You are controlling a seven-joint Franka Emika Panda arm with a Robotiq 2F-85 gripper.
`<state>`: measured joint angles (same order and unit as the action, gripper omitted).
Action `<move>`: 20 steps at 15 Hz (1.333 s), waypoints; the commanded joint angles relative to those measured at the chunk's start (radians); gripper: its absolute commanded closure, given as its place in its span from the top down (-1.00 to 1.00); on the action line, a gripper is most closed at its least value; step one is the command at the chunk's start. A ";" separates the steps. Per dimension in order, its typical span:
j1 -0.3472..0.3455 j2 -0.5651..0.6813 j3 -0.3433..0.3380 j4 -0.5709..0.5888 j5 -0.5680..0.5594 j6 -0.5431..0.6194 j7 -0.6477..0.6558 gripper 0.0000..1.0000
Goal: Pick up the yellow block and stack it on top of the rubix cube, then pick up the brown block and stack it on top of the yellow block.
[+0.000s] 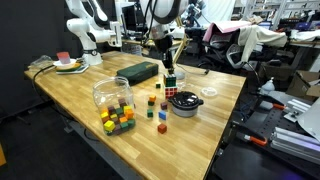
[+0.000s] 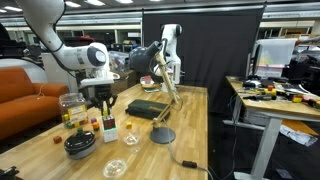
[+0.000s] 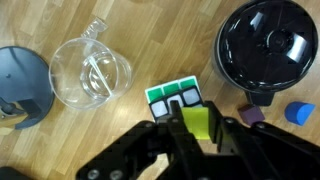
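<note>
In the wrist view my gripper (image 3: 195, 128) comes in from the bottom, shut on the small yellow block (image 3: 198, 124). The block hangs over the near right corner of the rubix cube (image 3: 170, 97), whose top face shows green and white squares. Whether the block touches the cube I cannot tell. In both exterior views the gripper (image 1: 168, 68) (image 2: 103, 108) points down just above the rubix cube (image 1: 170, 84) (image 2: 108, 130). A small orange-brown cube, probably the brown block (image 1: 162, 127), lies on the table nearer the front edge.
A black bowl (image 3: 262, 48) (image 1: 185, 103) stands close beside the cube, with a purple block (image 3: 253, 116) and a blue block (image 3: 298, 113) near it. Also here are a clear glass bowl (image 3: 92, 72), a grey disc (image 3: 20, 85), a dark box (image 1: 138, 72), a clear jar (image 1: 112, 95) and a bunch of small cubes (image 1: 118, 120).
</note>
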<state>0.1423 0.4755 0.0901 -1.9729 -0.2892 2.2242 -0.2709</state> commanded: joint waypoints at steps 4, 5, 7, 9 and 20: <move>0.012 0.056 0.003 0.058 -0.035 -0.067 -0.019 -0.86; 0.013 0.056 0.003 0.066 -0.038 -0.076 -0.019 -0.86; 0.014 0.057 0.003 0.072 -0.042 -0.082 -0.021 -0.86; 0.013 0.059 0.001 0.076 -0.045 -0.084 -0.022 -0.86; 0.012 0.093 -0.006 0.135 -0.059 -0.126 -0.026 0.07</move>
<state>0.1532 0.5452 0.0838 -1.8755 -0.3276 2.1493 -0.2759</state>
